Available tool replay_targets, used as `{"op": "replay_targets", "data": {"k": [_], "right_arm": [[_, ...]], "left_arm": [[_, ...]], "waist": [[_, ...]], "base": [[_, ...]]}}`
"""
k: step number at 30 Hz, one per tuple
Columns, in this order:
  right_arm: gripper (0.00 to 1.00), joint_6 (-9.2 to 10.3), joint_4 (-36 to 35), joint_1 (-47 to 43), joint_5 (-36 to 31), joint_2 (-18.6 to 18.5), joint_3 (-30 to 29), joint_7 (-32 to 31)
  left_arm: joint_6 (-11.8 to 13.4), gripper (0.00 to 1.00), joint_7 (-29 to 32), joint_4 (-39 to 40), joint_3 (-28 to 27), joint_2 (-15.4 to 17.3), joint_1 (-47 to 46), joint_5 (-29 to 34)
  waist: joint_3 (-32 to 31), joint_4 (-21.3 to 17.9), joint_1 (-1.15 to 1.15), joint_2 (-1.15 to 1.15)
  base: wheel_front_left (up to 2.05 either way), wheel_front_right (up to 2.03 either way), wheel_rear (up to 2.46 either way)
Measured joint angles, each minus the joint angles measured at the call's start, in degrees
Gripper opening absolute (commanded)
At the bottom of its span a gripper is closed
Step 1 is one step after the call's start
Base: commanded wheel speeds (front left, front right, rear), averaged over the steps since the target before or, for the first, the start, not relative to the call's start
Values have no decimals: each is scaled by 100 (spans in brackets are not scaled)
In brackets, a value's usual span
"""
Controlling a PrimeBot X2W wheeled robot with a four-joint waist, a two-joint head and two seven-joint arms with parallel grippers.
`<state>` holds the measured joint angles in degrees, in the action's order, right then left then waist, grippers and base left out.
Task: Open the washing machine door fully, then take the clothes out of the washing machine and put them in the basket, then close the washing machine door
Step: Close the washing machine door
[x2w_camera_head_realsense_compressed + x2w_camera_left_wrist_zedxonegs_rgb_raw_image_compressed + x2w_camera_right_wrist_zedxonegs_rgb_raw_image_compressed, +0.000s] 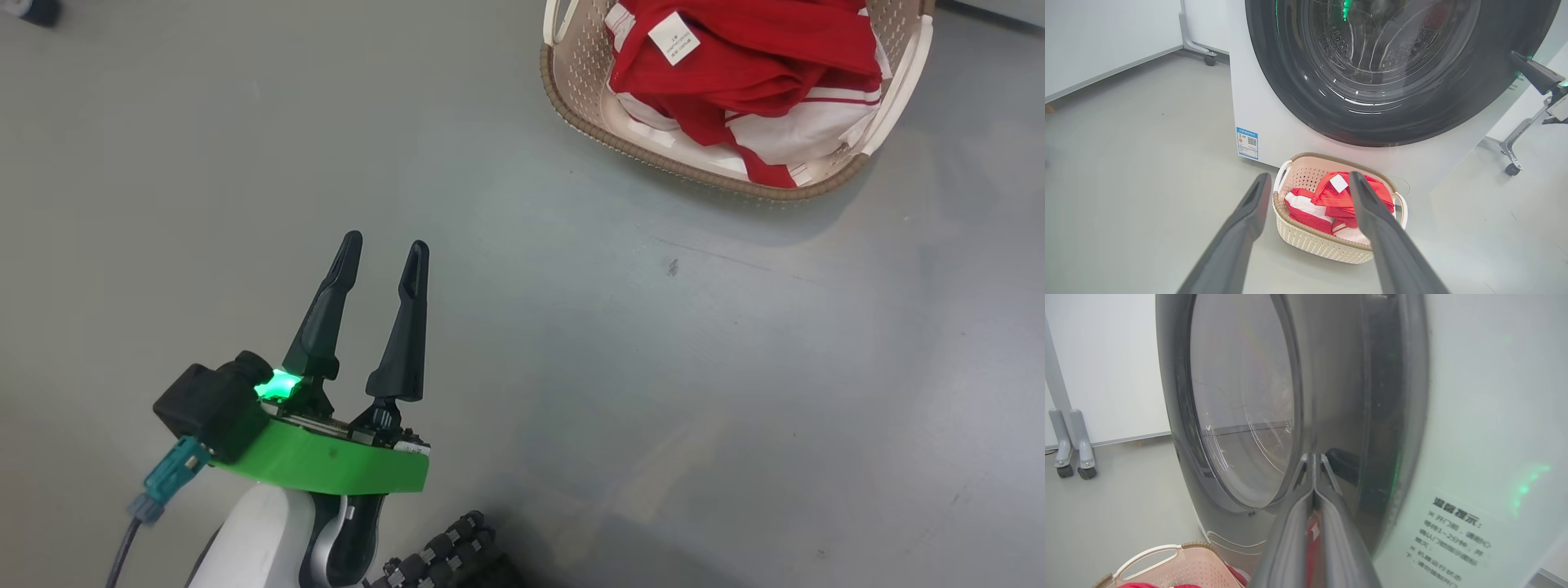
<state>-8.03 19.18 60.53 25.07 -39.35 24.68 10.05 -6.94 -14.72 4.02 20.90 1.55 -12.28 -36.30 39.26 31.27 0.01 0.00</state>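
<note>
Nearest: left gripper [384, 242] spread wide, empty, over bare floor [571, 367], well apart from everything. Further on: basket [584, 73] on floor just before washer [1274, 122] front, below door [1392, 61], clothes [735, 73] heaped inside; unloading likely done. Farthest: right gripper [1312, 457] pinched shut, nothing evidently gripped, tips at or just short of door's black rim beside a dark recess, door face straight ahead of fingers. Looks swung to against washer; latched or not, cannot tell. Probably last step: short push along finger axis, right arm far nearer.
</note>
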Motion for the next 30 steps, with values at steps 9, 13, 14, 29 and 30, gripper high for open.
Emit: {"op": "replay_targets", "data": {"k": [9,13,14,29,30], "right_arm": [[0,31,531,-476,3,19,35,278],[0,55,683,-796,13,124,42,339],[0,55,717,-903,29,179,42,347],[0,248,694,-2432,668,1120,-423,444],[0,266,621,-2505,668,1177,-472,444]], "left_arm": [[0,100,0,-174,-76,-9,-66,2],[0,100,0,-281,-227,-9,-66,2],[0,100,0,-322,-238,-9,-66,4],[0,100,0,-770,-589,-8,109,425],[0,100,0,-803,-621,-7,153,472]], "waist": [[-307,-23,0,0],[-478,-46,0,0],[-543,-58,0,0],[-1604,-553,0,0],[-1677,-610,0,0]], "base": [[0,0,0],[0,0,0],[0,0,0],[0,0,0],[0,0,0]]}}
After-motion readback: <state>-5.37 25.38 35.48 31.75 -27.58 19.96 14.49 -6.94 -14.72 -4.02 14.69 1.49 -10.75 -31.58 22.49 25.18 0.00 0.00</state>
